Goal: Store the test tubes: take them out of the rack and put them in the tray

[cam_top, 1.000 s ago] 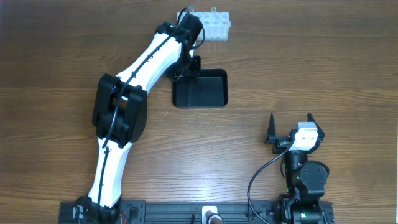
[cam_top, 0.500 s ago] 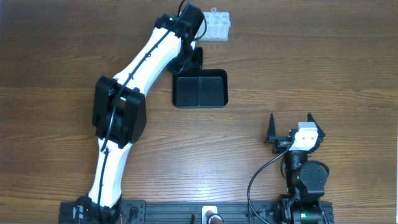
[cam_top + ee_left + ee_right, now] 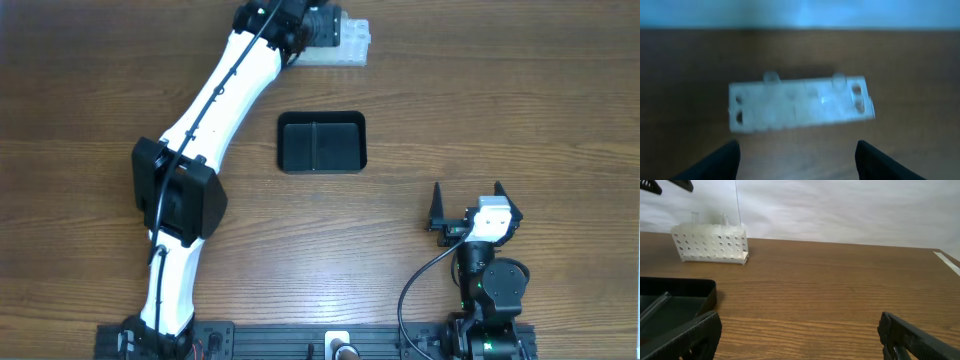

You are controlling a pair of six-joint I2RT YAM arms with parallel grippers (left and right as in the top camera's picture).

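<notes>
1. Top view: the tabletop carries everything. The left arm is stretched far out across it, and the right arm is folded close to its base.
2. The tray is black. It lies well behind the left fingers, back toward that arm's base, and well off to the left of the right fingers. One clear tube in the tray lies on its floor and reads from above as a thin line down the middle.
3. The rack is white and sits just ahead of the left fingers' tips, centred between them and apart from both. Two standing tubes rise from the row farthest from those fingers. The other holes look empty.
4. The left fingers are spread wide and hold nothing. The right fingers are also spread and empty, with only bare wood between them.
5. Progress, as a judgement: one tube appears stored and two are left to lift out. The left fingers look placed to come down on one of them, but neither is gripped yet.
</notes>
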